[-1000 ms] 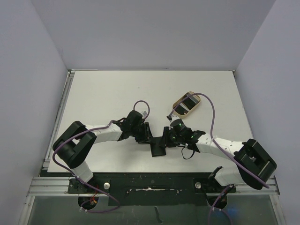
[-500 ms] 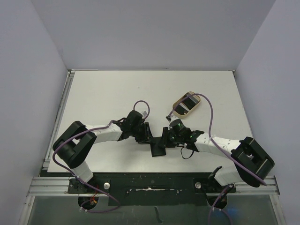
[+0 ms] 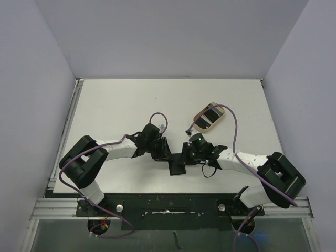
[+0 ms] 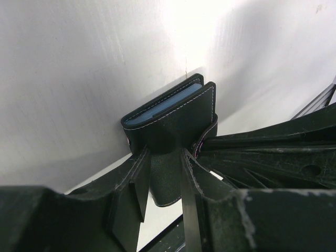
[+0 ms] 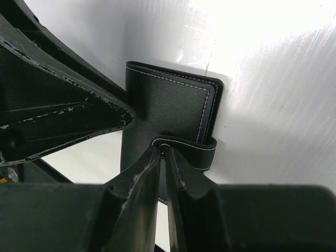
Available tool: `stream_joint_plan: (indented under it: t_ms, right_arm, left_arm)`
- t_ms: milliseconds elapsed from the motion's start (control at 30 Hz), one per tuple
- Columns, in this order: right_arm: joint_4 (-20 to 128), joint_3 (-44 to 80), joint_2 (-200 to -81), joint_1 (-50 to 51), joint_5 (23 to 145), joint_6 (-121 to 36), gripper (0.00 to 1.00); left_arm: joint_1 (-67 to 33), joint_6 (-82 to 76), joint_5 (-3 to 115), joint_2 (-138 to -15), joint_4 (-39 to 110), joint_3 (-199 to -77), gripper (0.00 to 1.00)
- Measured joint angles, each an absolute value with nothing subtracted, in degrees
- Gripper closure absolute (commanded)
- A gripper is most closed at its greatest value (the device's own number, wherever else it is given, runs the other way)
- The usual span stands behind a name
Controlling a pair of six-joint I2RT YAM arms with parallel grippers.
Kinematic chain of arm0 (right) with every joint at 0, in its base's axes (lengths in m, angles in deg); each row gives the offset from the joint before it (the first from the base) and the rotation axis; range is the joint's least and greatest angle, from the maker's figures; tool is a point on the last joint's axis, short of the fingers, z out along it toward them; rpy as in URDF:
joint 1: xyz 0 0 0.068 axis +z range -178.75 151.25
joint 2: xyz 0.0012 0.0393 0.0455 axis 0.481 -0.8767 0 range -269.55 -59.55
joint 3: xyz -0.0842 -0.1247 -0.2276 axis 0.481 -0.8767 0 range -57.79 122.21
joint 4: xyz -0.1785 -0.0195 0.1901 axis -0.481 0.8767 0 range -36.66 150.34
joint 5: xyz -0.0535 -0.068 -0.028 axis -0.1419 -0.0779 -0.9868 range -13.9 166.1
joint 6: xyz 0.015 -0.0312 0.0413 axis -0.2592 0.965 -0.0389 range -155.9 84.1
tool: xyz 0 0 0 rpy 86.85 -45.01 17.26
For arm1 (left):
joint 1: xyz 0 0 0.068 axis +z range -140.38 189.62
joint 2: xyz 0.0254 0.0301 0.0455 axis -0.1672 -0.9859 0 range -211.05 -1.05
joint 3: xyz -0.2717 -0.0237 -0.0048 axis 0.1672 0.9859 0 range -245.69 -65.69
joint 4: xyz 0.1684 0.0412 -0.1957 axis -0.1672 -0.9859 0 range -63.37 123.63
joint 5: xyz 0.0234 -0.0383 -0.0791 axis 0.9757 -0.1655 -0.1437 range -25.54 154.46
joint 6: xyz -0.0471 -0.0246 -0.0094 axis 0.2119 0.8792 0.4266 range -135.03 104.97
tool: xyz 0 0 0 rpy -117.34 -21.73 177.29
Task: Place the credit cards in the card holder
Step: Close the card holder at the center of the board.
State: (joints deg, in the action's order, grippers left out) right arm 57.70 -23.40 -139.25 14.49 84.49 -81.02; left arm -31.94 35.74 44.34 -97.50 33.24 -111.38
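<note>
1. Writing and brands: I can read none in any view.
2. Surface: a white table (image 3: 115, 105), matt, with soft glare beside the card holder (image 3: 177, 165). An aluminium rail runs along the table edge nearer than the card holder.
3. Room: plain pale grey-lavender walls (image 3: 168, 37) stand on three sides beyond the card holder.
4. The card holder is black grained leather with pale stitching. It is folded and lies flat on the table, between my two wrists. A bluish-grey edge (image 4: 168, 102) shows inside the fold.
5. My left gripper (image 4: 164, 157) has its jaws clamped across the card holder's folded body.
6. My right gripper (image 5: 163, 149) has its jaws nearly together, pinching the strap tab (image 5: 194, 149) that wraps around the card holder's edge.
7. A beige oval tray (image 3: 222, 111) lies beyond the card holder to its right, well apart. A dark flat card (image 3: 211, 116) lies in it; how many, I cannot tell.
</note>
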Motion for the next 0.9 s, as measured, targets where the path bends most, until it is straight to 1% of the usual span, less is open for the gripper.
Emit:
stream_joint_plan:
  t_ms: [267, 900]
  right_arm:
    - [59.89, -21.93, -140.17, 14.8, 83.68, -81.24, 0.88]
    - [73.44, -10.74, -148.19, 18.58, 77.82, -81.2, 0.89]
  left_arm:
    - [-31.94, 35.76, 44.34, -97.5, 33.27, -111.38, 0.72]
    - [-31.91, 35.98, 44.28, -97.67, 33.48, -111.2, 0.72]
